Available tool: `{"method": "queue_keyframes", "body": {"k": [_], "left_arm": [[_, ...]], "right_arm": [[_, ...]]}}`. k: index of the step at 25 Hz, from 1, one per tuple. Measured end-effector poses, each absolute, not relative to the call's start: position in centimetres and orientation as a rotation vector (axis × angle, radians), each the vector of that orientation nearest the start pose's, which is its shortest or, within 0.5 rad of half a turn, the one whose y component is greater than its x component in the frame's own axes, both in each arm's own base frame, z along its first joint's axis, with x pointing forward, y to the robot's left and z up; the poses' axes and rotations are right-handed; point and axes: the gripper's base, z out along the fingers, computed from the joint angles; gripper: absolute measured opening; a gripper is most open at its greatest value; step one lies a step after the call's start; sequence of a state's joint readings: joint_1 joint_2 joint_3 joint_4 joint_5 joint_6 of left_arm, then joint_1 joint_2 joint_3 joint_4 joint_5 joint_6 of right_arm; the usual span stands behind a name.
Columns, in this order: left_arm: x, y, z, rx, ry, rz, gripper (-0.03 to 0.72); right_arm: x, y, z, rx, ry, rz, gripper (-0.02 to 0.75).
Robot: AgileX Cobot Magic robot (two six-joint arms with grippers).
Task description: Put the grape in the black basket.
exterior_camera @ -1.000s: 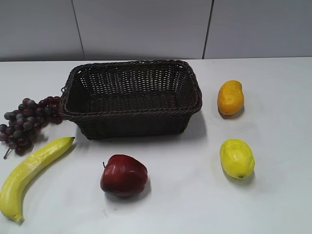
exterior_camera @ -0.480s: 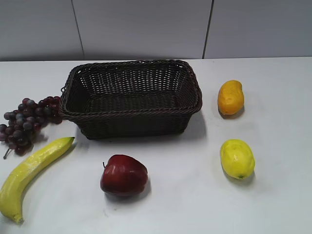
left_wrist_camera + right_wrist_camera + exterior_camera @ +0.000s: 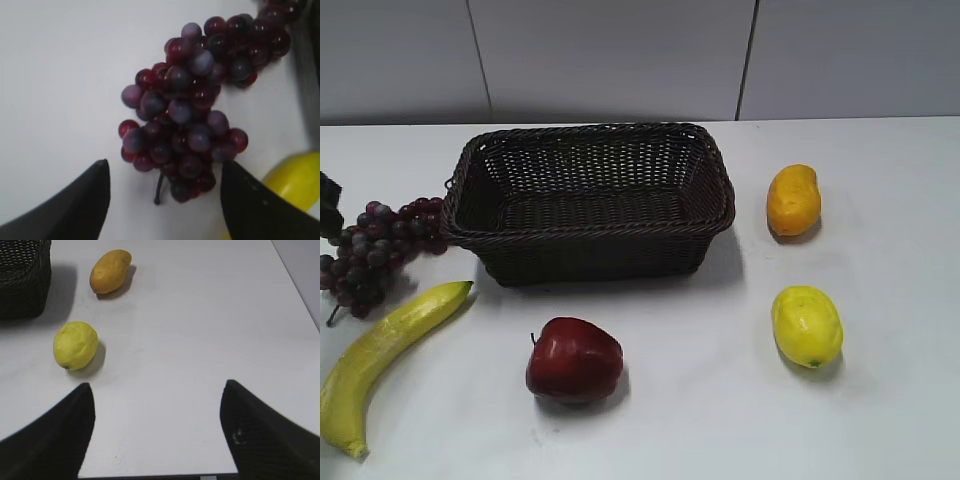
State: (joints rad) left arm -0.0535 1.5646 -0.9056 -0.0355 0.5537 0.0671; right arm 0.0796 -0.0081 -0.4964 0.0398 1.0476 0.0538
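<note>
The grape (image 3: 375, 250), a bunch of dark purple-red grapes, lies on the white table just left of the black basket (image 3: 590, 235), which stands empty at the middle back. In the left wrist view the grape (image 3: 192, 115) lies just ahead of my open left gripper (image 3: 162, 172), its stem end between the two black fingertips (image 3: 92, 185). In the exterior view only a dark tip of the left gripper (image 3: 328, 205) shows at the left edge, above the bunch. My right gripper (image 3: 157, 395) is open and empty over bare table; it is out of the exterior view.
A yellow banana (image 3: 380, 350) lies in front of the grape, its tip also in the left wrist view (image 3: 295, 182). A dark red apple (image 3: 573, 360) sits in front of the basket. An orange mango (image 3: 792, 200) and a yellow lemon (image 3: 806, 325) lie to its right.
A dark part of the left gripper has come into the exterior view at the left edge above the grape. The fruit and the basket have not moved.
</note>
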Motion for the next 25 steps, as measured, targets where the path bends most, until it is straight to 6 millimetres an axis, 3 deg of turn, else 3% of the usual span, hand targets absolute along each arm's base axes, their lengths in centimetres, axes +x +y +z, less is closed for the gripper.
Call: {"method": "queue_keyframes", "body": {"k": [5, 9, 19, 21, 25], "left_arm": [[33.8, -3.3, 18.2, 0.22, 2.745, -0.025, 0.658], [35.8, -3.4, 16.0, 0.282, 2.781, 0.022, 0.658], [37.9, -3.5, 12.0, 0.326, 2.845, 0.047, 0.655], [37.9, -3.5, 11.8, 0.324, 2.848, 0.045, 0.617], [38.1, -3.5, 11.8, 0.32, 2.85, 0.041, 0.421]], "right_arm": [[-0.5, 0.3, 27.7, -0.028, 2.028, 0.132, 0.593], [-0.5, 0.3, 27.7, -0.028, 2.028, 0.132, 0.593], [-0.5, 0.3, 27.7, -0.028, 2.028, 0.132, 0.593], [-0.5, 0.3, 27.7, -0.028, 2.028, 0.132, 0.593], [-0.5, 0.3, 27.7, -0.028, 2.028, 0.132, 0.593]]}}
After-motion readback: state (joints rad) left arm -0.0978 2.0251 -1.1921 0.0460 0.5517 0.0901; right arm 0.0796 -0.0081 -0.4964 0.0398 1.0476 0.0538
